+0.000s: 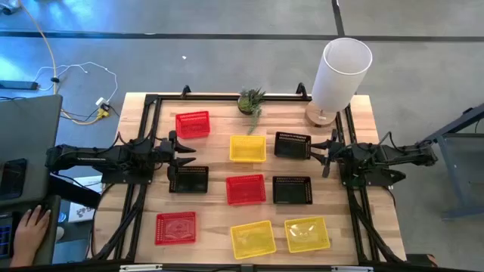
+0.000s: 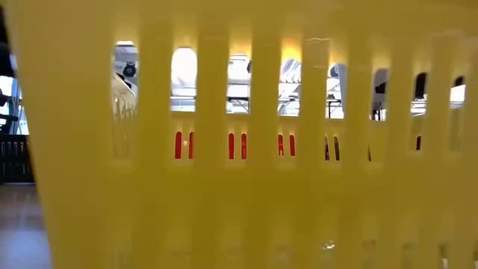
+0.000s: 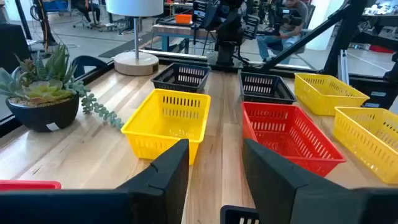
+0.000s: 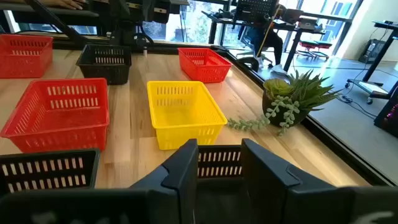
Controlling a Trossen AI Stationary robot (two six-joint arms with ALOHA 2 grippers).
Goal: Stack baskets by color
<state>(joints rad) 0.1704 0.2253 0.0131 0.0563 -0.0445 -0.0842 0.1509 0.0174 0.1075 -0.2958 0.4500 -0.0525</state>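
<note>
The baskets lie singly on the table, none stacked. Red baskets (image 1: 193, 124) (image 1: 246, 189) (image 1: 175, 227), yellow ones (image 1: 248, 148) (image 1: 252, 239) (image 1: 306, 233) and black ones (image 1: 293, 145) (image 1: 188, 179) (image 1: 292, 190) are spread in three rows. My left gripper (image 1: 184, 151) hovers open at the left, between the back red basket and a black one, and faces the yellow basket (image 3: 168, 121) with nothing between its fingers. At the right, my right gripper (image 1: 327, 153) stands open just to the right of the back black basket (image 4: 217, 160). A yellow basket wall (image 2: 239, 149) fills the low view.
A tall white cylinder lamp (image 1: 340, 72) stands at the back right corner, and a small green plant (image 1: 251, 100) sits at the back middle. A dark frame (image 1: 151, 98) rims the table. A person's hand (image 1: 30, 227) rests off the table's left front.
</note>
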